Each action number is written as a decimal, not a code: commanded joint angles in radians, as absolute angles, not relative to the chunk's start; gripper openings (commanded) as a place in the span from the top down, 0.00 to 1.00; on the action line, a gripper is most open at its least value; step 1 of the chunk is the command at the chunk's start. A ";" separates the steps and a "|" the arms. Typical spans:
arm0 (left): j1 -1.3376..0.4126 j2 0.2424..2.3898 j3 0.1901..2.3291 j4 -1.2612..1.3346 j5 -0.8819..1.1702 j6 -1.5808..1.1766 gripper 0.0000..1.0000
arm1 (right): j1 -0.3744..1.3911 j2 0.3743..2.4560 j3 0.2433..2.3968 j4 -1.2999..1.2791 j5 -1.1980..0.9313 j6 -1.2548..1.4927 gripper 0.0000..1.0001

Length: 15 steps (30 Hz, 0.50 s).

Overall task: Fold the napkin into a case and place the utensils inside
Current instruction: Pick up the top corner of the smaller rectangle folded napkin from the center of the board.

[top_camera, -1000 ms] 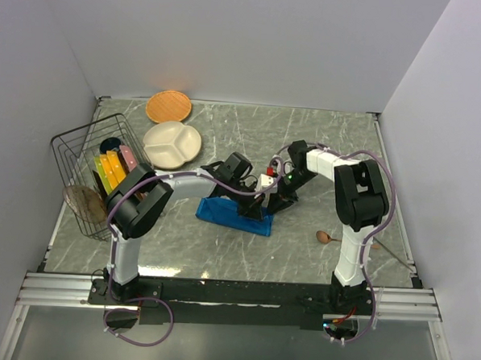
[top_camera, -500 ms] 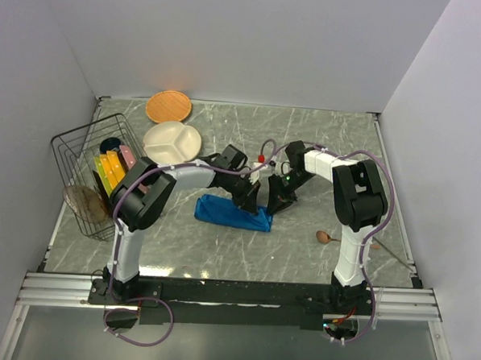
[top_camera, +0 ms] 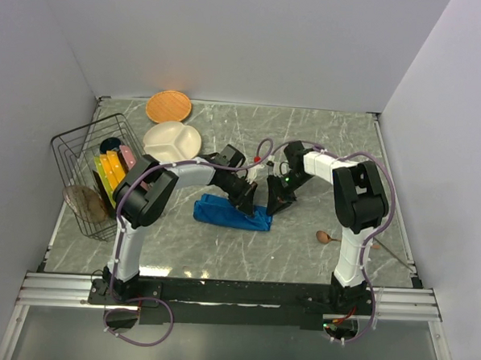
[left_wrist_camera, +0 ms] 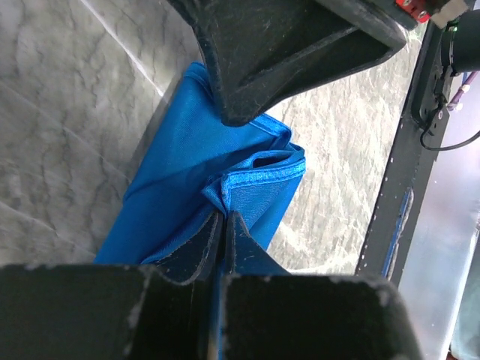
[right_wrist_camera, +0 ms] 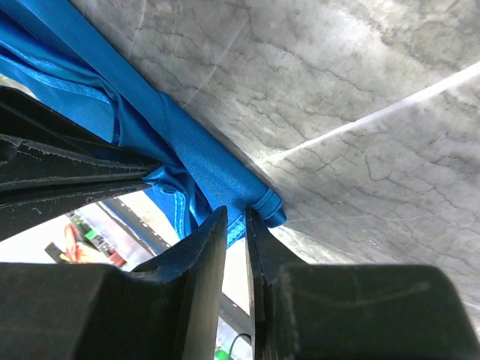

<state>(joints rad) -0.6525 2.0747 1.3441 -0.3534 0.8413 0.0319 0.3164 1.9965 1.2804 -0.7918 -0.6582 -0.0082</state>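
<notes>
While both arms meet over the fold, the left gripper (left_wrist_camera: 223,219) is pinched shut on layered edges of the blue napkin (left_wrist_camera: 187,157). The right gripper (right_wrist_camera: 237,219) nips its end hem narrowly, likely to keep it taut. The napkin lies as a long strip in the middle of the table (top_camera: 323,136), and the wooden spoon (top_camera: 324,237) waits well apart.

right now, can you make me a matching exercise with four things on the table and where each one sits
Things:
1 napkin
2 wooden spoon
3 orange plate
4 wire basket

Places:
a far end, by the back wall
b left edge
c in the middle
d right side, towards the near edge

Pairs: 1-c, 2-d, 3-a, 4-b
</notes>
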 commanded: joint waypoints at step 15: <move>-0.653 2.129 1.390 -0.431 0.862 -0.029 0.99 | 0.379 1.777 1.200 -0.612 -0.598 -0.002 0.79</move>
<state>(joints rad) -0.6487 2.1048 1.3659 -0.3935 0.8658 -0.0116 0.3477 1.8946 1.2190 -0.7101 -0.6048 -0.0055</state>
